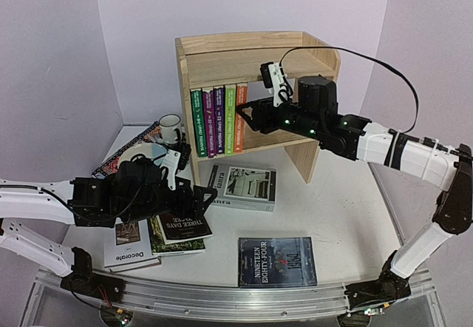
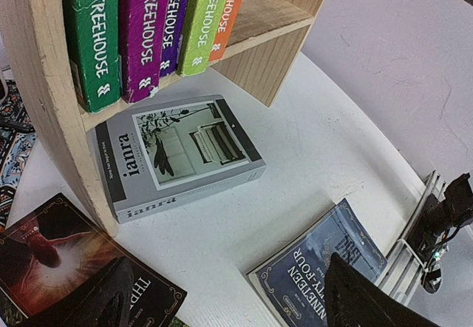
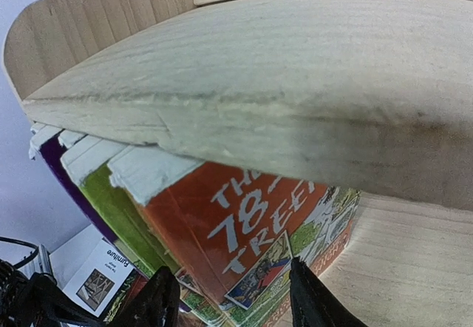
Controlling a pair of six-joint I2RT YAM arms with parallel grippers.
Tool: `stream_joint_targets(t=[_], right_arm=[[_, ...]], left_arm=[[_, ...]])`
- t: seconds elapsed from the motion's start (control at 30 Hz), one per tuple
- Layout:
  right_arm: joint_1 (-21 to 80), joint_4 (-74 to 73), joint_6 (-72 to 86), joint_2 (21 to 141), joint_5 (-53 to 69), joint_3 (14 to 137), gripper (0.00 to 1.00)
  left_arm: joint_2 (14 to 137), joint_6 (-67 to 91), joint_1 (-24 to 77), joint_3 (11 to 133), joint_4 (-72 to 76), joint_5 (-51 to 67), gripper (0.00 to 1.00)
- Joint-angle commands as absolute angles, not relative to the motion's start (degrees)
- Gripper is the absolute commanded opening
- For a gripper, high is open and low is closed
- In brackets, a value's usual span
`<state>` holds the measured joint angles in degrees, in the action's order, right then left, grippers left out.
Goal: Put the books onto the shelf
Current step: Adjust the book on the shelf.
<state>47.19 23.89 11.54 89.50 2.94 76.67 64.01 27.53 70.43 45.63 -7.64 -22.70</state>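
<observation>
Clerk: Items, left to right?

Keeper: Far-left corner of the tabletop [image 1: 340, 216]: mat [image 1: 111, 163] and mug [image 1: 170, 129], neither for shelving. Near-left corner: Decorate [image 1: 127, 255] lying flat, a dark book [image 1: 177, 245] beside it, and Three Days [image 1: 182, 227] overlapping on top.

Clerk: Left gripper?

Keeper: Left gripper [image 1: 201, 192]: over that pile, jaws wide apart, nothing between them, pointing toward ianra [image 2: 177, 153].

Clerk: Shelf?

Keeper: Shelf [image 1: 255, 49]: far middle of the tabletop. Its lower tier holds a row [image 1: 219, 120] of five books, upright, spines out, with orange [image 3: 244, 231] at the right end. In front of the shelf ianra lies flat, one corner at the foot of the left side panel. Nineteen Eighty-Four [image 1: 277, 262] lies flat at the middle of the near edge.

Clerk: Right gripper?

Keeper: Right gripper [image 1: 246, 114]: at orange, jaws parted either side of its lower cover. Whether the pads touch it, I cannot tell.

Clerk: Step in hand?

Keeper: By my reckoning, orange is being let go in its place. That makes five shelved and five flat on the tabletop. The next move calls for drawing the right arm straight back without tipping the row. After that comes a flat book, probably ianra, and one edge must be raised before the jaws can close on it.
</observation>
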Motion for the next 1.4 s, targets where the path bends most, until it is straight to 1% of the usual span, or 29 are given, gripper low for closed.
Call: stream_joint_targets(t=[0.0, 0.43, 0.53, 0.63, 0.77, 0.8, 0.9, 1.03, 1.2, 1.37], right_arm=[[48.4, 24.8, 10.6, 89.9, 1.6, 79.2, 0.53], [49.1, 22.8, 8.9, 90.0, 0.0, 80.6, 0.55], [49.0, 22.8, 7.5, 89.9, 0.8, 80.7, 0.71], [48.9, 21.8, 5.5, 89.2, 3.1, 81.3, 0.79], [47.7, 19.3, 3.9, 87.9, 7.4, 81.7, 0.95], [47.1, 18.6, 3.8, 87.9, 9.2, 82.0, 0.98], [46.2, 16.8, 3.3, 88.5, 12.4, 83.3, 0.98], [46.2, 16.8, 2.1, 88.7, 13.8, 83.9, 0.98], [46.2, 16.0, -1.4, 88.8, 12.7, 85.8, 0.98], [46.2, 12.8, -3.5, 90.7, 13.6, 90.7, 0.98]], left_arm=[[63.2, 27.8, 70.2, 46.3, -7.8, -23.0, 0.91], [63.7, 27.8, 70.2, 46.7, -7.7, -22.9, 0.91], [63.7, 27.6, 70.2, 46.8, -7.7, -22.8, 0.91], [63.4, 27.6, 70.2, 46.7, -7.7, -22.7, 0.91], [62.9, 27.6, 70.2, 46.5, -7.8, -22.8, 0.91], [62.8, 27.6, 70.2, 46.5, -7.7, -22.8, 0.91], [63.1, 27.5, 70.2, 46.7, -7.7, -22.7, 0.91], [63.5, 27.3, 70.2, 47.1, -7.7, -22.6, 0.91], [63.5, 27.2, 70.2, 47.2, -7.8, -22.5, 0.91], [63.6, 27.1, 70.2, 47.2, -7.8, -22.5, 0.91]])
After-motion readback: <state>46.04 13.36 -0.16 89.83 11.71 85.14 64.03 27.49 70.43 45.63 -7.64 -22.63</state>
